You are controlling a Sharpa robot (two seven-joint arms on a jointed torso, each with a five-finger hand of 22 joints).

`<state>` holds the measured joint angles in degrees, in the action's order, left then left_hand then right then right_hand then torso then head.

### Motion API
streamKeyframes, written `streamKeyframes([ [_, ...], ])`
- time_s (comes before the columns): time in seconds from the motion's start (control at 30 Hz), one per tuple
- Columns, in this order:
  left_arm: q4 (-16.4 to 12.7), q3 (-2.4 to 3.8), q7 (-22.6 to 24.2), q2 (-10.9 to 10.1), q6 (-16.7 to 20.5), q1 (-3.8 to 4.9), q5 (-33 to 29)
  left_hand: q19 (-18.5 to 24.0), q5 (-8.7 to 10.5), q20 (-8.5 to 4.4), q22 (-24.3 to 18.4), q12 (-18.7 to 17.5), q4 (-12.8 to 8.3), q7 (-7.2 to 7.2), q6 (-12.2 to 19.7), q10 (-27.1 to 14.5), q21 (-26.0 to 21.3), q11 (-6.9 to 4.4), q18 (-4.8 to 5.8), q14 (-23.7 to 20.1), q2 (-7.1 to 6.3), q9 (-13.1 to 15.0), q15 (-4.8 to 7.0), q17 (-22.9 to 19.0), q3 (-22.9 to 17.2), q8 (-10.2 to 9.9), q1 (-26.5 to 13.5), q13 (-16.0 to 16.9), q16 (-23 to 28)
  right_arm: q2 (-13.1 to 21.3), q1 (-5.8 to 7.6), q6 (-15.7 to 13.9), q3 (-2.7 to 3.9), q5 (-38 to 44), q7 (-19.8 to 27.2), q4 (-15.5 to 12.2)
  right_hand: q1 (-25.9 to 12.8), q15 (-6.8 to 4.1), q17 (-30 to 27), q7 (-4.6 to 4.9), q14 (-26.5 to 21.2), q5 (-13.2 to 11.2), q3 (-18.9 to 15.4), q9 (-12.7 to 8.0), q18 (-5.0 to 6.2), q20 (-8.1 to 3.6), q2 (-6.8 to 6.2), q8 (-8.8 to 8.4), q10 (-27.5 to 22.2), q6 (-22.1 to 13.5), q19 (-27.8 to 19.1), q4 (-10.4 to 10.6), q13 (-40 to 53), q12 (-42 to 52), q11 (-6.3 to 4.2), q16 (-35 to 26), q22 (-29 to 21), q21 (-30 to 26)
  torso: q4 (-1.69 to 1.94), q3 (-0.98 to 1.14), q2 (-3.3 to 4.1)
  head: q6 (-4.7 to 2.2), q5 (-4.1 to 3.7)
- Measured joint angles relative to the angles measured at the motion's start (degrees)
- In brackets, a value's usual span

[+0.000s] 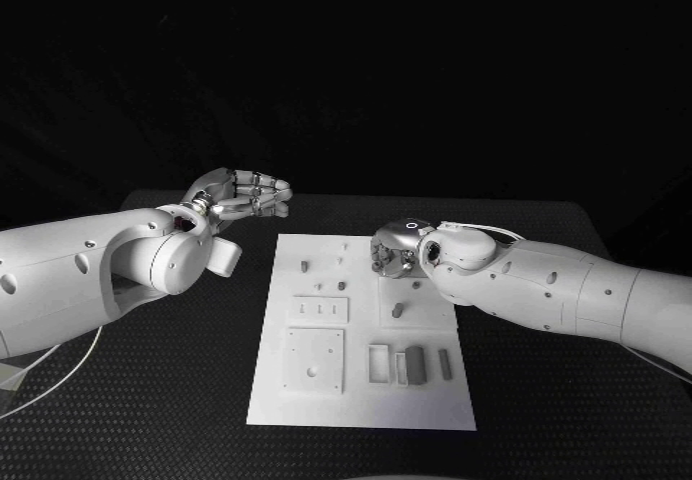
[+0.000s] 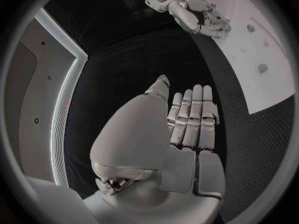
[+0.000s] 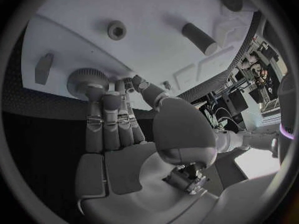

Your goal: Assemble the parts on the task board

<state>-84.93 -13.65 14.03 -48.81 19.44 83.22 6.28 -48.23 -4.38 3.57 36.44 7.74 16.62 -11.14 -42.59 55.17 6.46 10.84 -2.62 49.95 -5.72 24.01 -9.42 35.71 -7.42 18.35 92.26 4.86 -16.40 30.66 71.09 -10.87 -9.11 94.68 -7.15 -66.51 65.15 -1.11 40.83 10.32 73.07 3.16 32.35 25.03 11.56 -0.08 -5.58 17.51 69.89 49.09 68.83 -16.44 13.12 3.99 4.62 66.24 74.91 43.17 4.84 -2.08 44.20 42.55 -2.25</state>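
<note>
Right hand (image 1: 392, 252) sits over the far-right part of the task board (image 1: 362, 405), fingers curled down onto a round grey gear-like part (image 3: 85, 81); wrist view shows the fingertips (image 3: 111, 88) touching its toothed rim, thumb beside it, so it reads as a pinch on that part. Nearest on the board, head view: square white plate with a hole (image 1: 315, 360) at near left, and to its right a row of upright slots with a dark grey block (image 1: 415, 365) standing in one and a thin grey strip (image 1: 444, 363) just beside it. Further back, a low white panel with three slits (image 1: 320, 311), a small grey piece (image 1: 398, 311) to its right, then small grey pegs (image 1: 304, 266) toward the far edge. Right wrist view also shows a dark grey cylinder (image 3: 199, 39) standing upright on the board, a small ring-shaped part (image 3: 116, 30) near it, and a small grey wedge (image 3: 44, 68) well apart from both. Left hand (image 1: 242, 194) is off the board, above the black table (image 1: 173, 380) past the board's far-left corner; fingers straight and pressed side by side, holding nothing, touching nothing. Left wrist view confirms flat fingers (image 2: 194, 115) together, thumb alongside, right hand (image 2: 202, 18) visible at the board's far edge.
</note>
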Motion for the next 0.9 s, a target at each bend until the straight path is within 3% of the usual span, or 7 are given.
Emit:
streamKeyframes([
  [0.9, 0.1, 0.0, -0.1, 0.1, 0.0, 0.18, 0.0, 0.0, 0.0, 0.01, 0.0, 0.0, 0.0, -0.01, 0.0, 0.0, -0.2, 0.0, 0.02, 0.0, 0.23, 0.0, 0.0, 0.1, 0.0, 0.0, -0.2, 0.0, 0.0, -1.3, -0.01, -0.7, 0.45, 0.9, -0.3, 1.4, -1.1, 0.08, 0.0, -0.11, -0.1, 0.0, 0.2, 0.2, -0.59, -0.84, -0.08, 0.0, -0.3, 0.1, 0.6, 0.2, 0.2, 0.4, 0.09, 0.3, 0.0, 0.4, 0.15, -0.08, 0.94, -0.44, 0.14],
])
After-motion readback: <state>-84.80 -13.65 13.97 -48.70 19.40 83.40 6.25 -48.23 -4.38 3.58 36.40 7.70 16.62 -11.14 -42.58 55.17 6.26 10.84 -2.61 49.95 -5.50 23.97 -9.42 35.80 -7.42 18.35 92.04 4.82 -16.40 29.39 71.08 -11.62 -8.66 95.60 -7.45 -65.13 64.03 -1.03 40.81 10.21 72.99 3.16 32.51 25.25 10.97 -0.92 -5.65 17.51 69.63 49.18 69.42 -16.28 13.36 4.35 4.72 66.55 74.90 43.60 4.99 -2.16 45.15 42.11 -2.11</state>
